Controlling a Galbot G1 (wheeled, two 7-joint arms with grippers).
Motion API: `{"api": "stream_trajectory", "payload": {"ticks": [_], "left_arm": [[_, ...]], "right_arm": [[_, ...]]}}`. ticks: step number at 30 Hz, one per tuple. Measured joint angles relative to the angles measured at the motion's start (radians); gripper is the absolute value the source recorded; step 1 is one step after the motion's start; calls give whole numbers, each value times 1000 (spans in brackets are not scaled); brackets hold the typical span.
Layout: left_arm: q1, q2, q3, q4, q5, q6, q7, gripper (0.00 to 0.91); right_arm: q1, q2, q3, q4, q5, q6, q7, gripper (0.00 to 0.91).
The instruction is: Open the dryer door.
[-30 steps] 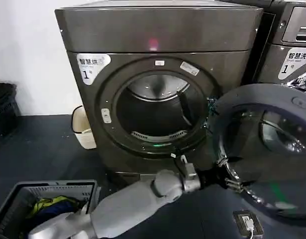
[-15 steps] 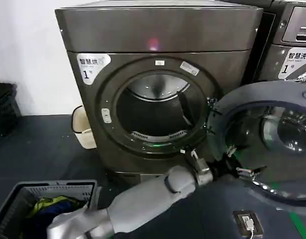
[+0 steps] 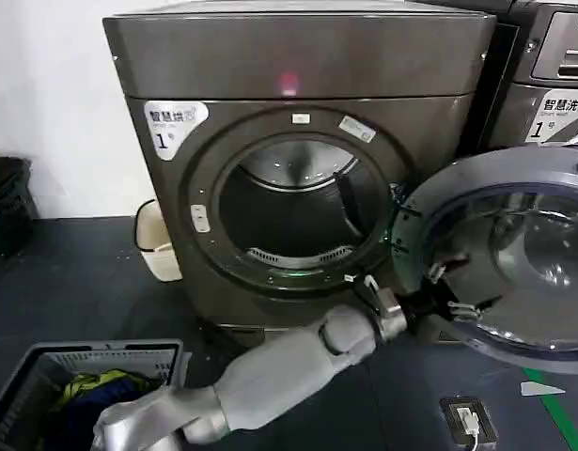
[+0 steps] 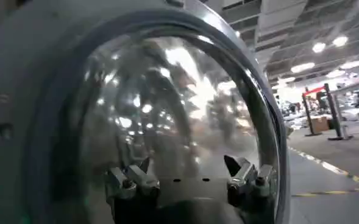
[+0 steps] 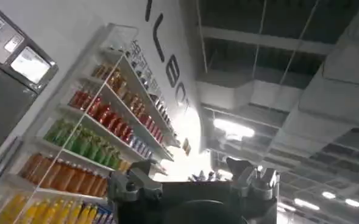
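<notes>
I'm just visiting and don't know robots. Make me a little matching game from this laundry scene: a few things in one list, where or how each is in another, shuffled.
Things:
1. dryer door
2. left gripper
3. laundry basket
4. drum opening

States or places:
A. on the floor at the robot's left, with clothes inside
B. swung wide open to the robot's right
C. uncovered, showing the metal drum
D. fingers apart, at the door's inner side

Pairs: 1-B, 2-D, 3-A, 4-C
</notes>
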Motion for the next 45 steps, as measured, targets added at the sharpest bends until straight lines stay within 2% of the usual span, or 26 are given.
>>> {"api": "stream_trajectory", "payload": {"ticks": [6, 10, 16, 24, 31, 37, 45], "left_arm": [[7, 37, -3, -46, -25, -36, 1, 907], [20, 96, 8, -113, -84, -21, 3, 907], [67, 243, -13, -246, -111, -155, 2, 907], [141, 442, -53, -411, -137, -214, -3, 907], [241, 629, -110, -554, -170, -168, -21, 907], [321, 837, -166, -666, -183, -85, -14, 907], [487, 1116, -337, -765, -146, 16, 56, 907]], "right_arm": [[2, -4, -3, -6, 0, 2, 0, 907], [4, -9, -3, -7, 0, 3, -1, 907], [6, -16, -3, -5, 0, 4, -2, 907], [16, -24, 27, 1, 20, 8, 6, 907], [38, -27, 62, 16, 19, 6, 13, 907], [55, -43, 107, 10, 6, -3, 24, 907], [89, -69, 144, -6, -46, 22, 25, 907]]}}
